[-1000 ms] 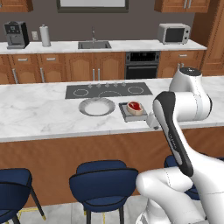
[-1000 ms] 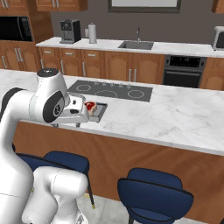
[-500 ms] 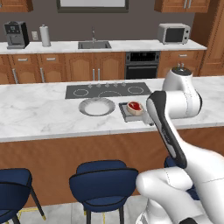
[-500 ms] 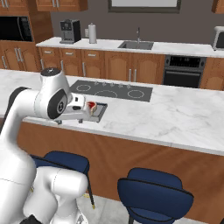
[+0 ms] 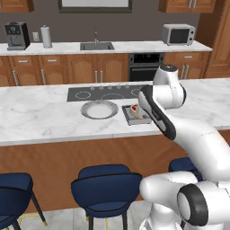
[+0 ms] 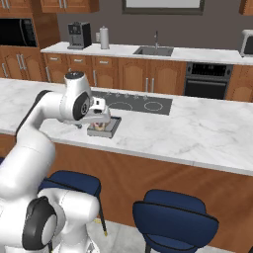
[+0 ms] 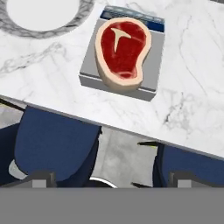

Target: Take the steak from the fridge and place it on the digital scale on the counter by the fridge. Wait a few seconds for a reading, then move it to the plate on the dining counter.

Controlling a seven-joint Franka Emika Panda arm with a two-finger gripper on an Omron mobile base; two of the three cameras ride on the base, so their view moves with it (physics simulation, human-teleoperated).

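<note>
Hand view is looking down over the dining counter (image 7: 183, 105), and the two dark fingertips, one at the lower left (image 7: 41, 177) and one at the lower right (image 7: 183, 177), are barely poking up above the bottom band. They are standing wide apart with nothing between them, so the gripper (image 7: 112, 179) is spread open and holding nothing. Starting at the far left, up and away from the left fingertip, the plate (image 7: 43, 15) is showing a curve of its patterned rim and pale centre at the top edge. Moving right, ahead of the gap between the fingers and slightly toward the right one, the digital scale (image 7: 148, 76) is sitting flat on the marble, near the counter's edge, with a dark strip along its far side. The steak (image 7: 124, 52) is lying flat on top of the scale, well ahead of the fingertips and not touching them. Its long axis is running from the near end to the far end, leaning slightly: the narrower rounded end is pointing back toward the fingers, and the broader end with the pale T-shaped mark is pointing away. Below the counter edge, two blue stools (image 7: 57, 144) are showing just above the fingertips.

In the left base view the plate (image 5: 99, 109) is lying just left of the scale (image 5: 134, 116), with the steak (image 5: 136, 109) on it, partly hidden by the arm. Compared with a second ago, the upper arm is leaning further forward and its wrist has swung higher over the scale; steak, scale and plate are lying where they were.
</note>
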